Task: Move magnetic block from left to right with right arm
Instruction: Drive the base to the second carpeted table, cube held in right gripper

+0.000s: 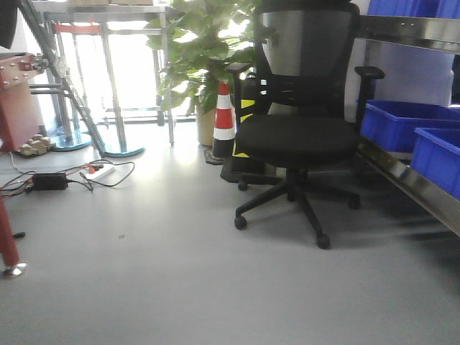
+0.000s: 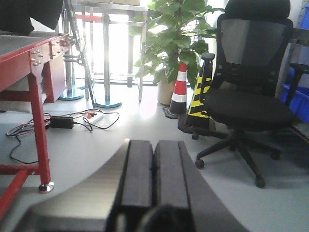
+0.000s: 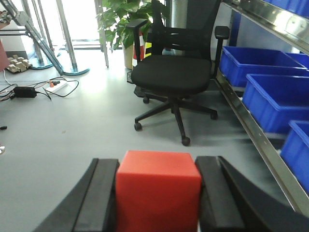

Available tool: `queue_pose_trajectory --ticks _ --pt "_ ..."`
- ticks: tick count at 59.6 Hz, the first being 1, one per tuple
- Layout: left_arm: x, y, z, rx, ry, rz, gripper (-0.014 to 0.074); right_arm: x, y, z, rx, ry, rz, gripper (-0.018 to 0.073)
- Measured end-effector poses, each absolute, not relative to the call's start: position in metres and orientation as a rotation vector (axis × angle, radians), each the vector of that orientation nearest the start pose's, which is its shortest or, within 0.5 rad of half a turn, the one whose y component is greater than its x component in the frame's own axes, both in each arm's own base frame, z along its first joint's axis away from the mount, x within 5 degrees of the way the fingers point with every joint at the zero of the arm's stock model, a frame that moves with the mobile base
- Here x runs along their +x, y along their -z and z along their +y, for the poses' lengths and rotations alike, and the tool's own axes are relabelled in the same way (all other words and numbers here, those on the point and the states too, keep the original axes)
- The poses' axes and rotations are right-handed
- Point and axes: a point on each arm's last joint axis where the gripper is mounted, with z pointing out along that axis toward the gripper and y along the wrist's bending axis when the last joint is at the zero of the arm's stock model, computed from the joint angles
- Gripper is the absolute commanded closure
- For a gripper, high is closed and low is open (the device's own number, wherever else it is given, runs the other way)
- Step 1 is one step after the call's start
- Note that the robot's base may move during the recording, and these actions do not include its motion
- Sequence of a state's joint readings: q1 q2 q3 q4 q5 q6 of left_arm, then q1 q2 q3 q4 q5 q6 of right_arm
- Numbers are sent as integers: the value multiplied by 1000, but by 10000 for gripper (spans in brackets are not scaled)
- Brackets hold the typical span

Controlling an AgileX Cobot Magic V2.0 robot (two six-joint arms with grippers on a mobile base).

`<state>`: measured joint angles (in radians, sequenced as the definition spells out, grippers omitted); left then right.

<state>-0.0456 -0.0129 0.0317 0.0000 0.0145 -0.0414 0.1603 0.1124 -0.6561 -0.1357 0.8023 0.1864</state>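
In the right wrist view the magnetic block point(image 3: 158, 191), a plain bright-red cube, fills the space between the two black jaws of my right gripper point(image 3: 158, 166), which is shut on it, both pads pressed against its sides. It is held up above the grey floor. In the left wrist view my left gripper point(image 2: 154, 145) is shut, its two dark pads touching with nothing between them. Neither gripper nor the block shows in the front view.
A black office chair point(image 1: 302, 122) stands ahead on the grey floor, with a striped cone point(image 1: 224, 118) and a potted plant point(image 1: 198, 50) behind it. Blue bins point(image 3: 256, 65) line a metal shelf on the right. A red table frame point(image 2: 34, 72) and floor cables point(image 1: 72, 176) are at left.
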Motion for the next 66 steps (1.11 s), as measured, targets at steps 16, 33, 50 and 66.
queue_pose_trajectory --ticks 16,33,50,66 --pt "57 -202 -3 3 70 1517 713 4 -344 -8 12 -101 1738 362" --pt "57 -202 -3 3 70 1517 712 4 -344 -8 12 -101 1738 362" --pt "57 -202 -3 3 70 1517 713 4 -344 -8 12 -101 1738 362" --pt "57 -202 -3 3 70 1517 713 4 -344 -8 12 -101 1738 362"
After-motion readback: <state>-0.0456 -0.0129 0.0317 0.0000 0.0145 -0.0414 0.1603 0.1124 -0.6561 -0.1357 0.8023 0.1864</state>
